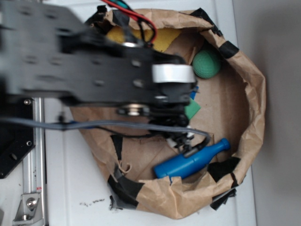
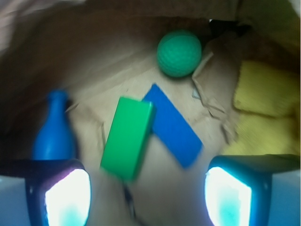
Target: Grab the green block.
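Fingers (image 2: pixel 148 195) spread wide, nothing between them — I've got the green block (image 2: pixel 127 137) lying on the paper bag (image 1: pixel 249 75) floor just ahead of them, its upper end touching the blue block (image 2: pixel 172 126). Green ball (image 2: pixel 179 53) sits beyond, blue bottle (image 2: pixel 54 129) off to one side.

A brown paper bag (image 1: pixel 251 94) is lying open on the white table (image 1: pixel 70 183) — its rim patched with black tape (image 1: pixel 123 188). Inside are sitting a round green ball (image 2: pixel 179 53), a flat blue block (image 2: pixel 173 125), a blue bottle-shaped toy (image 2: pixel 53 134) and a yellow cloth (image 2: pixel 263 108).
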Controlling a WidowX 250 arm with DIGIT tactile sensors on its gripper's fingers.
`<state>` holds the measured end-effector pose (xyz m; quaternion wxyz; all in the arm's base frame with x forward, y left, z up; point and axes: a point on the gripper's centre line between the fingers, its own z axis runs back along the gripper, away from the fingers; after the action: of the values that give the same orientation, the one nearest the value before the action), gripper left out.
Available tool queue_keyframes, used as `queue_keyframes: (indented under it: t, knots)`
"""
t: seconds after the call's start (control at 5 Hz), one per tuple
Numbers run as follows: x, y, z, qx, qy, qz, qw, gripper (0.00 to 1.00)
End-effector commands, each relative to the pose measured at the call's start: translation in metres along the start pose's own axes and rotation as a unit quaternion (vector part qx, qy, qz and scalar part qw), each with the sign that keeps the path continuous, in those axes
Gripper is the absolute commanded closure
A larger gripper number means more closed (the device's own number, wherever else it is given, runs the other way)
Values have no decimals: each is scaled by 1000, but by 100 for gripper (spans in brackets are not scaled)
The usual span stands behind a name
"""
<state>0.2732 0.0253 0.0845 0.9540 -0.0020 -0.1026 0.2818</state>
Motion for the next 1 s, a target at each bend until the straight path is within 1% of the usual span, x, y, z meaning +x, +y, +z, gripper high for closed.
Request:
queue_keyframes:
  t: [0.0, 0.2, 0.4, 0.6, 0.8]
  knots:
    - [13, 2, -57, 4, 20, 23, 1000, 0]
    - [4, -14, -93, 8, 43, 28, 999, 100]
    - [8, -26, -102, 7, 46, 14, 999, 100]
    - [11, -25, -84, -14, 40, 3, 999, 100]
    - [16, -24, -39, -41, 25, -74, 996, 100]
